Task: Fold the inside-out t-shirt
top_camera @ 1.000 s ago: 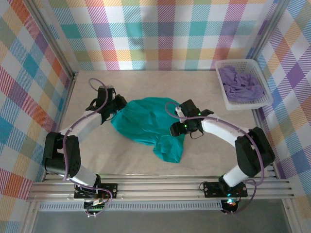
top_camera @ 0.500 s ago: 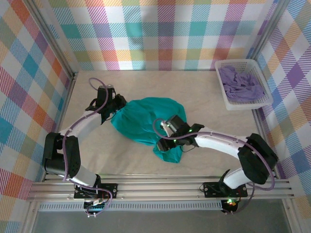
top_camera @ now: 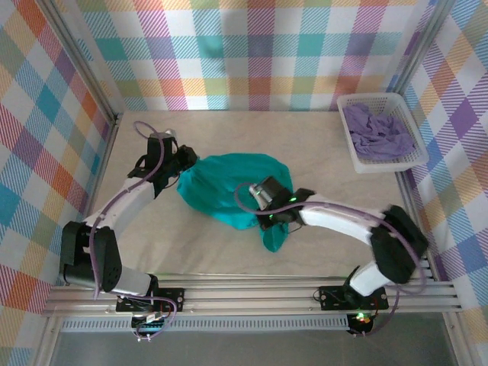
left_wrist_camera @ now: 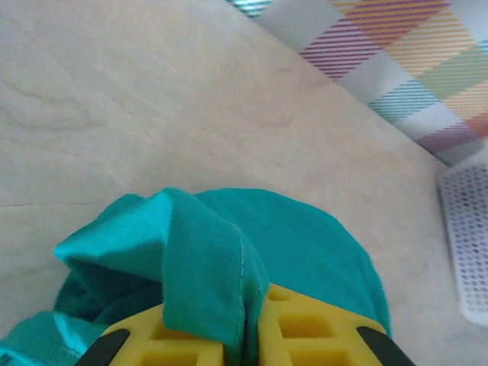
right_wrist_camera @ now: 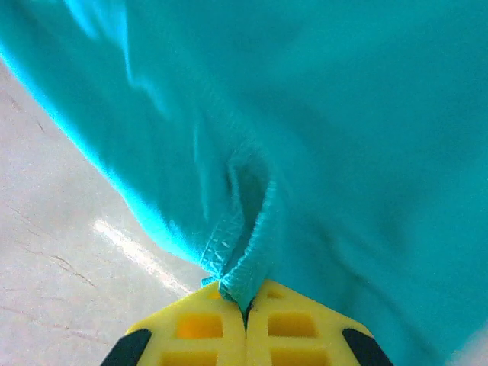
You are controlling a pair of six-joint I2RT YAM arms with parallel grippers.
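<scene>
Inside-out t-shirt (top_camera: pixel 225 187): teal-green, bunched in a rumpled heap near the middle of the pale tabletop (top_camera: pixel 320 145), a little left of centre, with a narrower lobe trailing towards the near right. Left pincer (top_camera: pixel 185 160): at the far-left edge of the heap, clamped on a thick fold of the teal cloth; in the left wrist view, a fold with a stitched seam standing up between the yellow fingers (left_wrist_camera: pixel 335 335), more of the shirt spreading beyond, bare tabletop on the far side. Right pincer (top_camera: pixel 264 216): on the near-right part of the heap, just above the trailing lobe, fully closed and pinching a hemmed edge of the same shirt; in the right wrist view, yellow fingers (right_wrist_camera: pixel 324 324) pressed together, hem caught at the tips, cloth draping away across the upper and right part of the view, bare tabletop to the left. White perforated basket (top_camera: pixel 381 165): at the far-right corner of the tabletop, well apart from the shirt, holding a crumpled lavender garment (top_camera: pixel 377 131). Enclosure walls (top_camera: pixel 229 53): pastel plaid on the left, far and right sides
</scene>
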